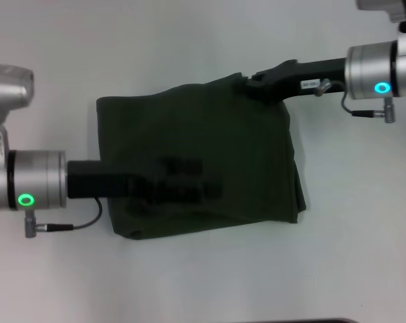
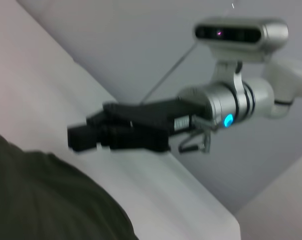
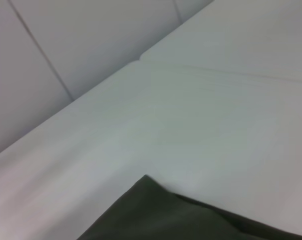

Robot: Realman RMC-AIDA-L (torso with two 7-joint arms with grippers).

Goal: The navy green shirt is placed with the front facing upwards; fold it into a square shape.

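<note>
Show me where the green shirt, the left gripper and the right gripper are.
green shirt point(image 1: 256, 155), head view, bare folded cloth.
left gripper point(image 1: 213, 188), head view, tip over the shirt.
right gripper point(image 1: 246, 84), head view, tip at the shirt's far edge.

Bare white table point(image 1: 189, 40) open all round, folded shirt point(image 1: 256, 155) mid-table, left gripper point(image 1: 209, 188) over it from 9 o'clock, right gripper point(image 1: 246, 82) crowding 1 o'clock corner

Head overhead; wrists low (sharing shirt point(image 1: 196, 161)).

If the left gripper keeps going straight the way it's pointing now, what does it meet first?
Probably nothing but shirt: the left gripper points toward the robot's right across the navy green shirt, then bare table. Its height above the cloth is unclear.
</note>
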